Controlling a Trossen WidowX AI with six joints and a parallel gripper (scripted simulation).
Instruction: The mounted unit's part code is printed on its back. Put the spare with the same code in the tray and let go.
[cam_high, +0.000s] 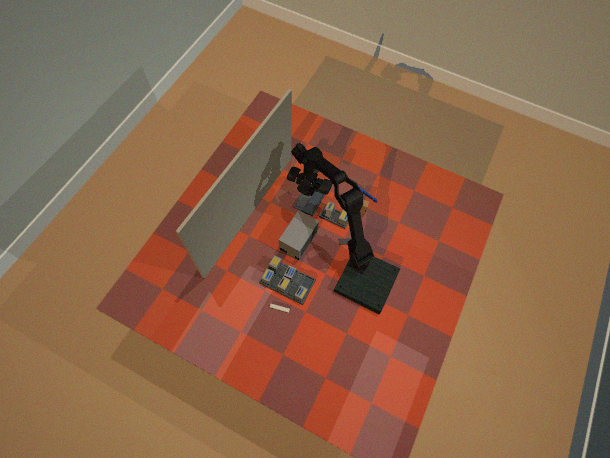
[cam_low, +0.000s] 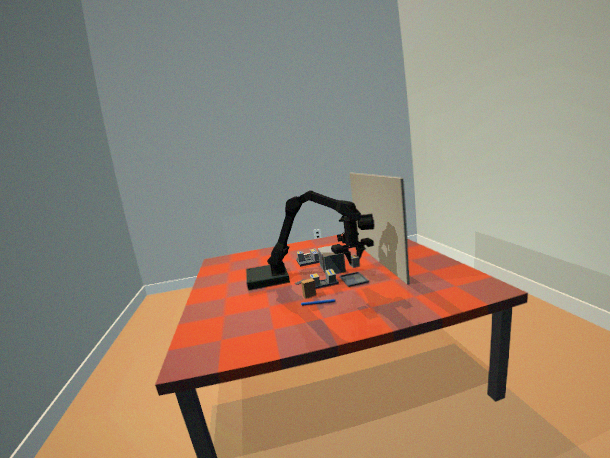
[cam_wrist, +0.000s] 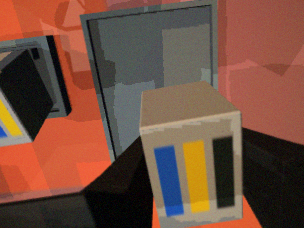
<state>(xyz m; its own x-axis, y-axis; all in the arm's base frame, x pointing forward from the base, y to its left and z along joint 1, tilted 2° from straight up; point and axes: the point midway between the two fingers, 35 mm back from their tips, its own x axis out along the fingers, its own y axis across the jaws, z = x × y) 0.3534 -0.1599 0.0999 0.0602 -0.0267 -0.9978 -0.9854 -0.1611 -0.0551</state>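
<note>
My gripper (cam_low: 354, 254) (cam_wrist: 182, 136) is shut on a beige block (cam_low: 355, 261) (cam_wrist: 192, 175) with blue, yellow and black stripes on its face. It holds the block upright above the table, beside or partly over the grey tray in the views. The shallow tray (cam_high: 302, 206) (cam_low: 354, 279) (cam_wrist: 134, 65) is empty. Spares with coloured stripes stand in two dark racks: a small rack (cam_low: 327, 284) (cam_wrist: 62, 85) beside the tray and a larger rack (cam_high: 307, 286) past the grey box. The mounted unit and the code on its back cannot be made out.
The grey box (cam_high: 298, 237) (cam_low: 333, 260) stands between the racks. A tall upright panel (cam_high: 235, 190) (cam_low: 380, 220) stands behind the tray. A brown block (cam_low: 308, 288) and a blue stick (cam_low: 318, 302) lie near the small rack. A white strip (cam_high: 279, 308) lies by the larger rack.
</note>
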